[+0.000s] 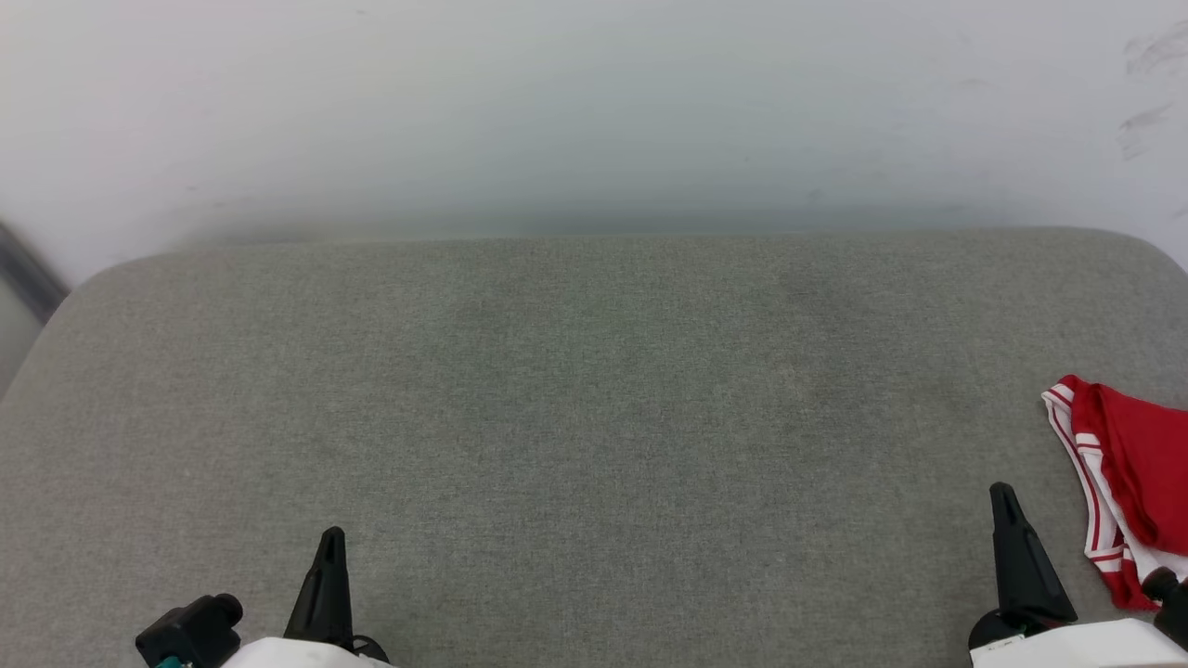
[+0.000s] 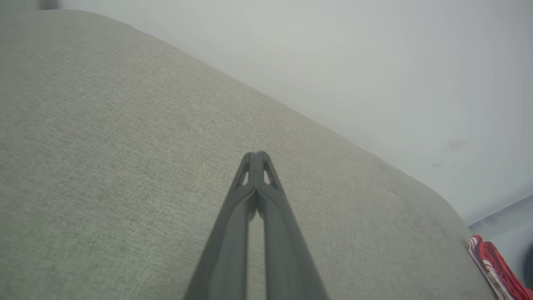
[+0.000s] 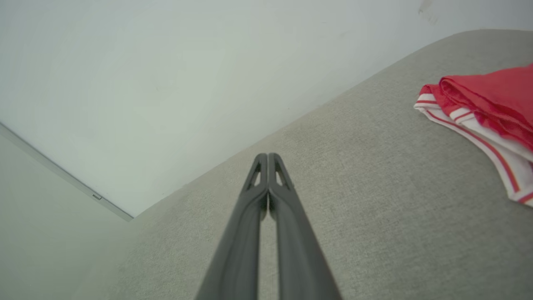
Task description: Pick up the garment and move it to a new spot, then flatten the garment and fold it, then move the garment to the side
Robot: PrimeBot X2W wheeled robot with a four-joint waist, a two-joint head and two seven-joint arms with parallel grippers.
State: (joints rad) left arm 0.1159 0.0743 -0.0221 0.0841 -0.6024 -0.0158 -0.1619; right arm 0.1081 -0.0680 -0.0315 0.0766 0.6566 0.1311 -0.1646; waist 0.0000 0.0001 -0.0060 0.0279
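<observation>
My left hand (image 1: pixel 330 545) is at the lower left of the head view, its two dark fingers pressed into a single point. Seen along them in the left wrist view, the tips (image 2: pixel 257 156) meet, so it is closed and empty. My right hand (image 1: pixel 1003 494) at the lower right is the same: in the right wrist view its tips (image 3: pixel 267 157) touch and grip nothing. Both hands sit over the grey fabric surface (image 1: pixel 594 390). The tips hang clear above it.

The garment (image 1: pixel 1134 459) lies at the right edge of the head view, just beside my right hand and apart from it. It is red and folded in layers, with white, red-striped trim along its left side. The frame cuts off most of it, and a dark part of my right arm hides its lower end. Folds hide the front.

In the right wrist view the garment (image 3: pixel 487 89) sits at the upper right, again cut by the edge. In the left wrist view it (image 2: pixel 493 260) is a blurred red-and-white sliver in the lower right corner.

A pale wall (image 1: pixel 594 111) rises behind the surface, with faint scuffs at the upper right.
</observation>
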